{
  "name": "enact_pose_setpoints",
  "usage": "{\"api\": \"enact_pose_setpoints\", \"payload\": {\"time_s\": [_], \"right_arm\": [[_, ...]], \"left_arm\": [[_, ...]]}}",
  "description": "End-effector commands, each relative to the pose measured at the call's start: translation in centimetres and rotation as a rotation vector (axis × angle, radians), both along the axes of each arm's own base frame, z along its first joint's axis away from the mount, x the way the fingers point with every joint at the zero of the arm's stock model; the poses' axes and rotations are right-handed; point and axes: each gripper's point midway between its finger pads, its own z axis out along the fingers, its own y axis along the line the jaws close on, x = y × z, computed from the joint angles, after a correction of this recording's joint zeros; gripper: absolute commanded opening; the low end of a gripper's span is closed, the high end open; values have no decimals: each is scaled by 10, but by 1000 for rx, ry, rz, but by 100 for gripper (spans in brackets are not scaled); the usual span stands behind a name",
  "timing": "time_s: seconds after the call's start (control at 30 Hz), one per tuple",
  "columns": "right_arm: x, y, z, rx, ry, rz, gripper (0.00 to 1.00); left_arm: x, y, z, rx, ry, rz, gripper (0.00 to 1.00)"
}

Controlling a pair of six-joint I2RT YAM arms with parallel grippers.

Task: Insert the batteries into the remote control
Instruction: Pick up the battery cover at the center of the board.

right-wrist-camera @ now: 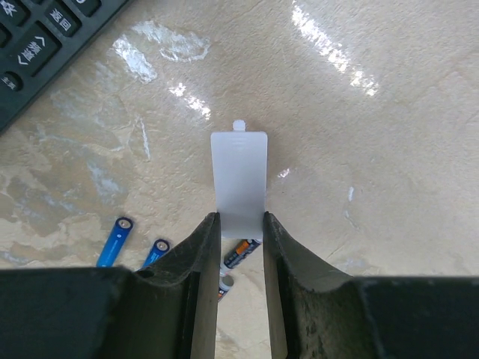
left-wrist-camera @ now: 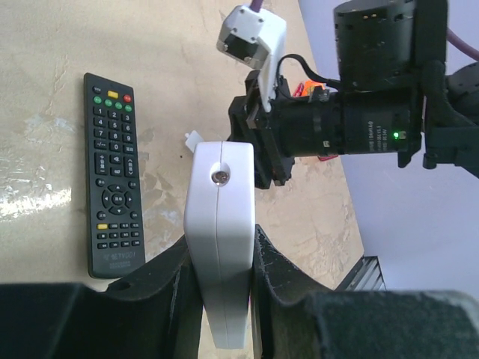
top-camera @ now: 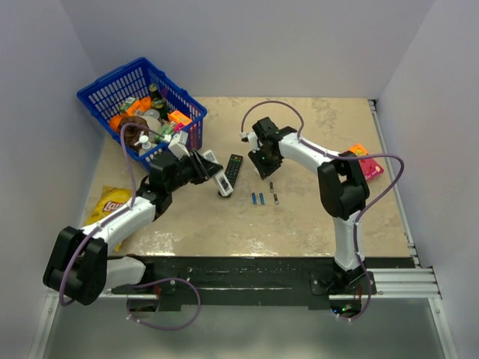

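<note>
Left gripper [left-wrist-camera: 221, 238] clamps remote [left-wrist-camera: 217, 187]; right gripper [right-wrist-camera: 239, 218] pinches cover [right-wrist-camera: 239, 168]. Cover is off; batteries [right-wrist-camera: 114, 241] lie loose beside right gripper, loading likely still to do.

The one brand that reads clearly is "Lay's", in white on the red roundel of the yellow crisp bag [top-camera: 112, 203] lying at the left edge of the desk [top-camera: 314, 217]. The black remote [left-wrist-camera: 114, 176] carries white digits on its number keys and arrow marks around the round centre key, all too small to read singly. A pale line of lettering near its lower end is likewise illegible. In the right wrist view its keys [right-wrist-camera: 37, 51] show white Chinese characters, two to a key, too slanted to make out. The dark battery [right-wrist-camera: 241, 253] bears orange and white print that cannot be read.
</note>
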Motion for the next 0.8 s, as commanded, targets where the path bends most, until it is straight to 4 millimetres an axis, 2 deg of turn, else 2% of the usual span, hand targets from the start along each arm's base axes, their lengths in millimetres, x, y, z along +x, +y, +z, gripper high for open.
{"api": "enact_pose_setpoints", "payload": {"time_s": [0.0, 0.37, 0.63, 0.77], "right_arm": [[9, 7, 29, 62, -75, -40, 6], [-1, 15, 68, 141, -89, -34, 7], [-23, 30, 104, 190, -93, 11, 8], [-38, 43, 124, 215, -102, 42, 8]], "left_arm": [[12, 1, 18, -56, -70, 33, 0], [23, -4, 5, -134, -36, 54, 0], [30, -13, -5, -220, -4, 44, 0], [32, -16, -5, -250, -9, 37, 0]]}}
